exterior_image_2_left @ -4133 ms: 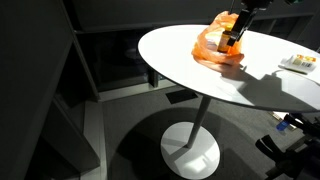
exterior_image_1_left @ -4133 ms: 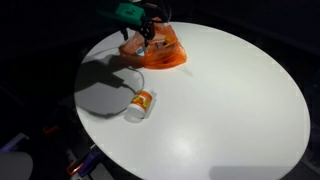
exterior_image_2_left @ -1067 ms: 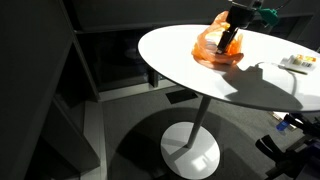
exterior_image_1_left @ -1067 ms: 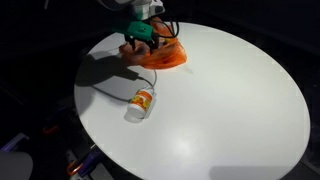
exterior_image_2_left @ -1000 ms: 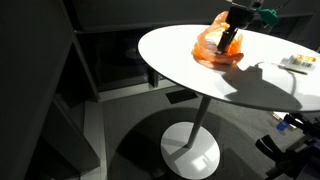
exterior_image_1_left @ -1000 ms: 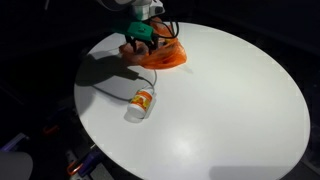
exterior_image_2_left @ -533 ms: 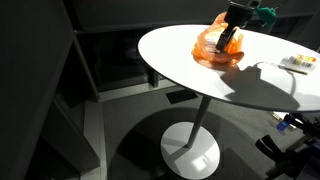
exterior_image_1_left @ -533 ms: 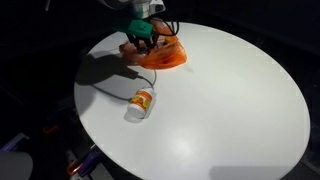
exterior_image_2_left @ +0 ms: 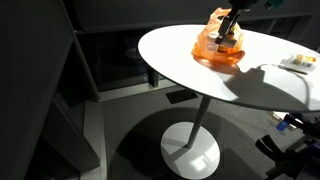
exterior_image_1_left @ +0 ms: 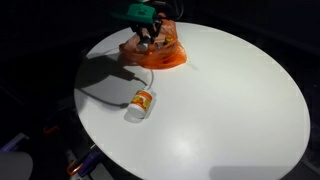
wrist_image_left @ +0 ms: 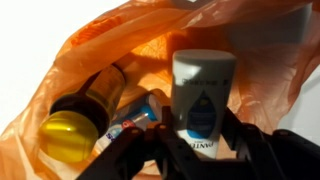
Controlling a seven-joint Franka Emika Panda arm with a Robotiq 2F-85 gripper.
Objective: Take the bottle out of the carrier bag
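Observation:
The orange carrier bag [exterior_image_1_left: 163,56] lies at the far side of the round white table; it also shows in an exterior view [exterior_image_2_left: 212,52]. My gripper [exterior_image_1_left: 148,37] reaches down into its mouth [exterior_image_2_left: 228,33]. In the wrist view the bag [wrist_image_left: 90,45] gapes open and a white bottle [wrist_image_left: 203,90] with a blue drop logo stands upright between my dark fingers [wrist_image_left: 150,152]. The gripper [wrist_image_left: 199,148] is shut on this bottle's lower half. Beside it in the bag lie a dark bottle with a yellow cap [wrist_image_left: 72,128] and a blue-and-red labelled item [wrist_image_left: 135,115].
A small bottle with an orange label [exterior_image_1_left: 140,103] lies on its side on the table [exterior_image_1_left: 220,115] in front of the bag. The table stands on a single pedestal [exterior_image_2_left: 190,150].
The jaws have shut on the white bottle. The gripper has risen a little from inside the bag, and the bag's top has shifted with it.

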